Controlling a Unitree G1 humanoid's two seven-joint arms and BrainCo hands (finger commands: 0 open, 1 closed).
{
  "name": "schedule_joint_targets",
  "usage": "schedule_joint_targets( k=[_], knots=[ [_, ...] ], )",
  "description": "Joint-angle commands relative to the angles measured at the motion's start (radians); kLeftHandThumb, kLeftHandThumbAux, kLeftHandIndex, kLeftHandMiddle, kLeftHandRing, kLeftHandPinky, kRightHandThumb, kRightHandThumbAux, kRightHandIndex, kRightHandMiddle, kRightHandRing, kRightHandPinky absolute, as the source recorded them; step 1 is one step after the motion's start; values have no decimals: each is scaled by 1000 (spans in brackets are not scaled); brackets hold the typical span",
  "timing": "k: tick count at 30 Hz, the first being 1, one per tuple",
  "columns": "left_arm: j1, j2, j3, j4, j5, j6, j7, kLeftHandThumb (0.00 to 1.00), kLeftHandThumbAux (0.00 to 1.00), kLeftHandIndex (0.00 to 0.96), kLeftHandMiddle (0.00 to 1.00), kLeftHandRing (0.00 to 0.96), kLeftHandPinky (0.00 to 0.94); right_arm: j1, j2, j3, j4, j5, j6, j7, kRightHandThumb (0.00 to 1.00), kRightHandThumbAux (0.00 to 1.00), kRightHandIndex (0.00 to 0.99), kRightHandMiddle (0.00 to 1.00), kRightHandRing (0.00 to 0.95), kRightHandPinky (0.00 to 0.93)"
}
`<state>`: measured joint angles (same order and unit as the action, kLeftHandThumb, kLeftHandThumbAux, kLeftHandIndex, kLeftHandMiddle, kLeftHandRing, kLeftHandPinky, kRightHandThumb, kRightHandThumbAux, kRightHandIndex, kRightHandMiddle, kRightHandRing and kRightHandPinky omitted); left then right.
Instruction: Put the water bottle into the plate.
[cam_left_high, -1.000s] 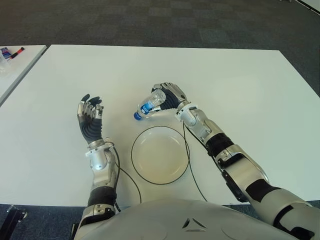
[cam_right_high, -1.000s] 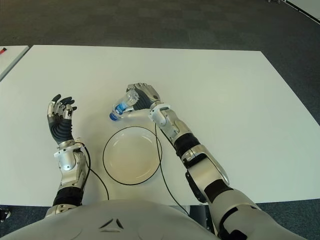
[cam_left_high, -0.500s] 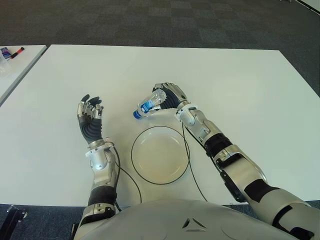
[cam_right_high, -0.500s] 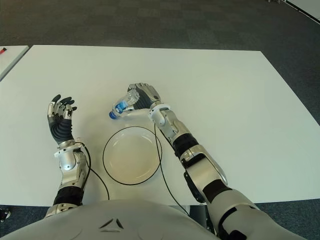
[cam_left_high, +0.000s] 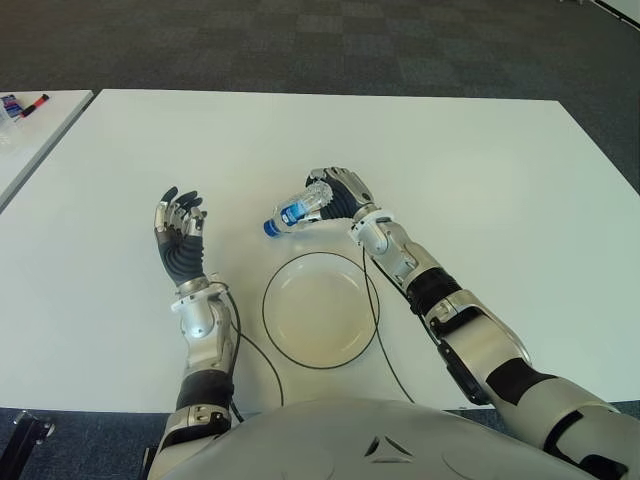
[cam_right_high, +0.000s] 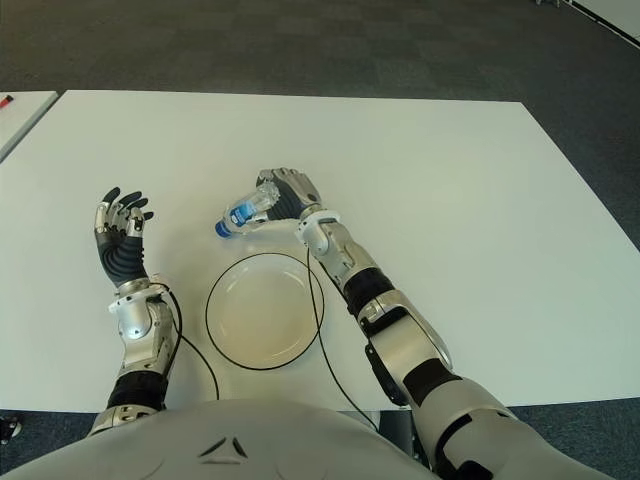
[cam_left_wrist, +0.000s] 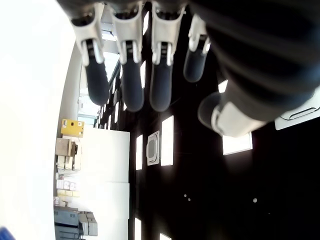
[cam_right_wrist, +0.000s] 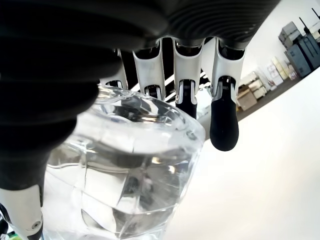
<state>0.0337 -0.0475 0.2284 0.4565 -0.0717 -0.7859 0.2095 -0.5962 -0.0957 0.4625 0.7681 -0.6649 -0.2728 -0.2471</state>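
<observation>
the right hand (cam_left_high: 343, 192) had its fingers (cam_right_wrist: 223, 125) wrapped round the base end of the water bottle (cam_left_high: 298, 209), gripping it firmly. the bottle was clear with a blue label and a blue cap, and it was tipped over nearly on its side, cap end pointing toward the robot's left and slightly down. it was held beyond the far rim of the plate (cam_left_high: 320, 309), not over the plate's middle; whether the cap touched the white surface (cam_left_high: 480, 170) could not be told. the plate was round, pale, with a dark rim, and lay flat on the surface close in front of the robot's body, with nothing in it. the left hand (cam_left_high: 179, 235) stood to the left of the plate, palm up and fingers (cam_left_wrist: 128, 75) loosely spread, holding nothing. thin black cables (cam_left_high: 254, 358) ran along the surface by either side of the plate.
</observation>
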Motion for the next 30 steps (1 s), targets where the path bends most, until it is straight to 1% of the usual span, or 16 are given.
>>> schedule_joint_targets(
  k=[1,9,20,24,30],
  knots=[
    [-6,2,5,20,4,-1,-6,542,637,196,305,317,355,-25,6,3,20,2,-5,-16,953,657,391,500,515,828],
    [-16,2,9,34,-1,-11,-9,560,620,201,310,318,357,-33,8,3,40,3,-14,-29,954,657,392,500,514,828],
    [-26,8,15,61,14,-36,1,561,611,202,306,319,350,-42,5,-5,54,14,-64,-64,954,656,393,502,514,832],
    [-28,9,18,69,20,-41,4,562,617,204,307,320,354,-38,-2,-15,29,22,-76,-64,955,656,394,503,515,833],
    [-33,9,22,78,19,-44,-4,567,621,200,303,318,350,-9,-23,-44,-87,54,-98,-44,955,656,394,505,515,836]
  ],
)
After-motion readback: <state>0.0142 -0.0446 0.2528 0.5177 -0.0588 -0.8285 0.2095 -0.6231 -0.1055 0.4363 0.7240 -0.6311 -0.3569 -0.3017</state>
